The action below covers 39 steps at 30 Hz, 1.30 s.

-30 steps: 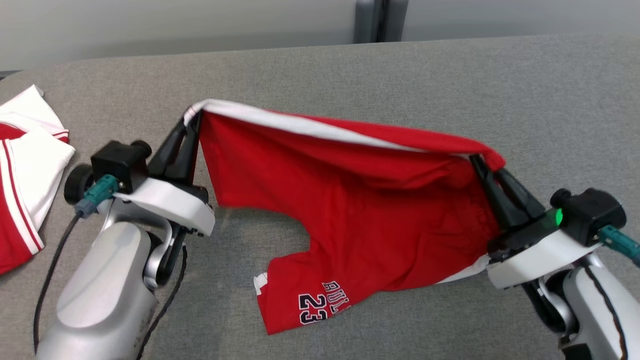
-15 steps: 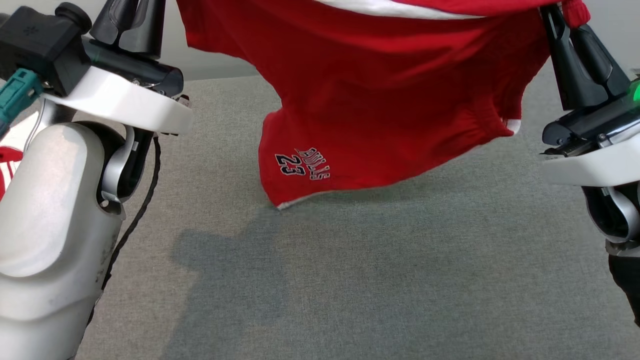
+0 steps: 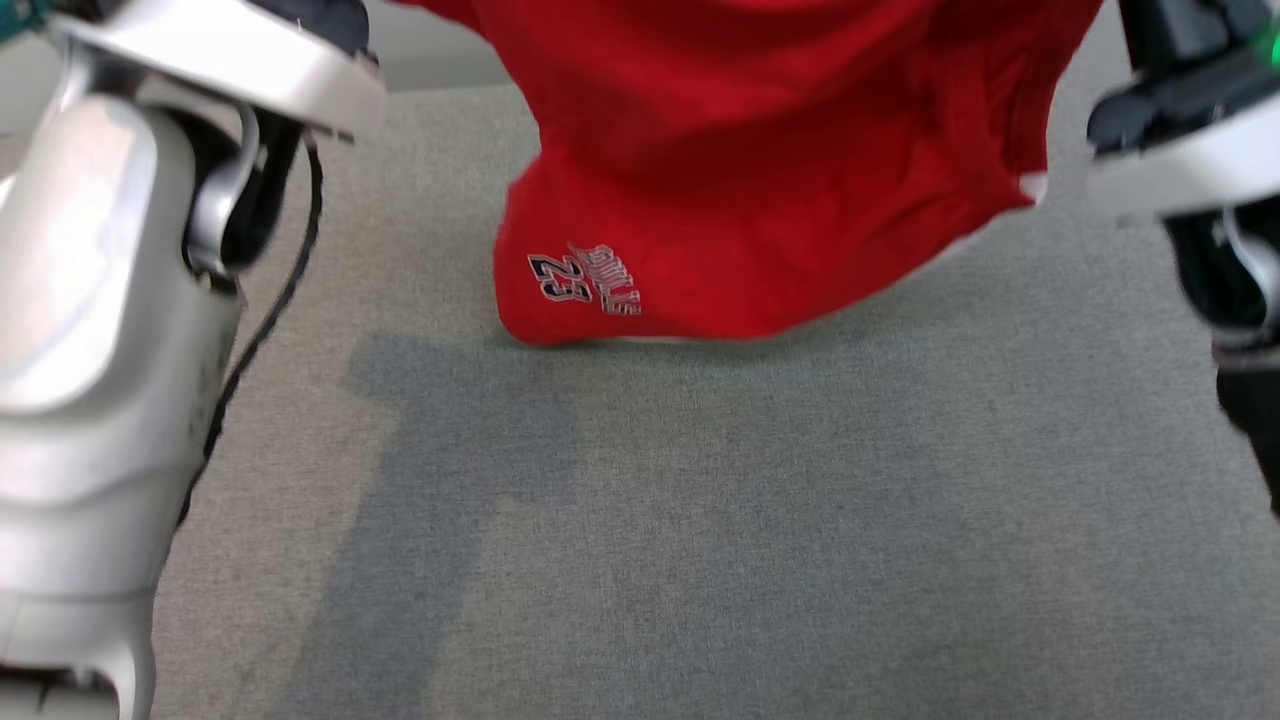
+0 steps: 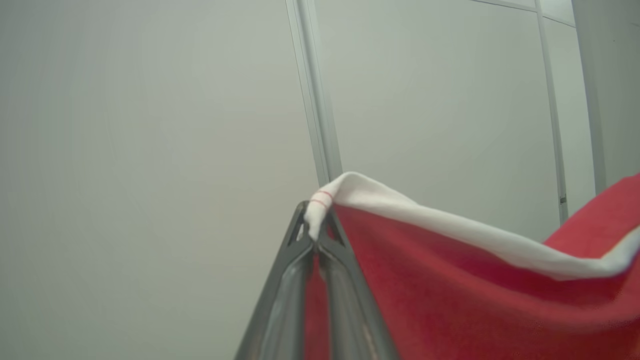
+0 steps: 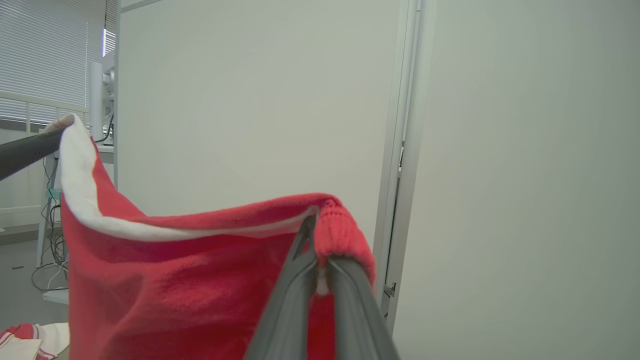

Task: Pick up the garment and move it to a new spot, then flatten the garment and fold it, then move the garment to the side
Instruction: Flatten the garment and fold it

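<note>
Red garment is off the desk, hanging in the air between the two arms. Its white band is stretched along the top and the leg with the number print hangs lowest. The bottom hem hangs clear above the desk surface. Key relation: the garment's long axis runs left to right, from one set of fingers to the other, and the cloth drops straight down from both grips toward the desk. Neither arm is nearer, each has one end. Left fingers are clenched on the white corner of the band, with cloth pinched at the very tips. Right fingers are clamped on the red ribbed edge at the opposite end, and a bunch of fabric folds over the tips. Pose: left arm and right arm are both raised high and spread apart, wrists at the top corners of the head view. The fingers aim up and forward at the pale wall. Judgement: this is mid-carry in the pick-and-move step. Laying down probably means lowering both arms together with the band taut, so the hanging leg lands first and doesn't fold under. Some other red and white clothes sit low at the edge of the right wrist view.
</note>
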Tool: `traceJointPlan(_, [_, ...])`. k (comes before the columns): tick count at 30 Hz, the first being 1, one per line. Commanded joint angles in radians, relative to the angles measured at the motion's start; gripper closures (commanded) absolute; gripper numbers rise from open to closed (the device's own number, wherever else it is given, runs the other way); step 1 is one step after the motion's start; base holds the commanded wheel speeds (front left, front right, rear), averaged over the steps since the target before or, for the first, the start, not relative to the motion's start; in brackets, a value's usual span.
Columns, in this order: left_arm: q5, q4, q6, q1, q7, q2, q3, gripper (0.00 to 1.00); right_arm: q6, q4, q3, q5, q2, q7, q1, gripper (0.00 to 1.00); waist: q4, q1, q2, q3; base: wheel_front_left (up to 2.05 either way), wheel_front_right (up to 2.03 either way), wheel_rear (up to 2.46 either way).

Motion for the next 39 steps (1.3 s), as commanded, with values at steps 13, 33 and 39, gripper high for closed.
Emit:
traceJointPlan(13, [-0.039,0.537,-0.064,-0.402,-0.128,-0.129,0.031,1.00,0.002,0.522,0.062,0.111,0.122,-0.107,-0.494,1.00,0.017,0.0000,0.0000,0.102,0.00,0.00,0.00])
traceJointPlan(33, [-0.250,0.896,-0.087,-0.231,-0.115,-0.214,-0.030,1.00,0.002,0.716,0.200,0.236,0.209,-0.112,-0.352,1.00,0.024,0.0000,0.0000,0.178,0.00,0.00,0.00])
traceJointPlan(39, [-0.317,0.847,-0.087,-0.018,-0.135,-0.202,-0.047,1.00,0.002,0.602,0.274,0.335,0.185,-0.112,-0.102,1.00,0.017,0.0000,0.0000,0.150,0.00,0.00,0.00])
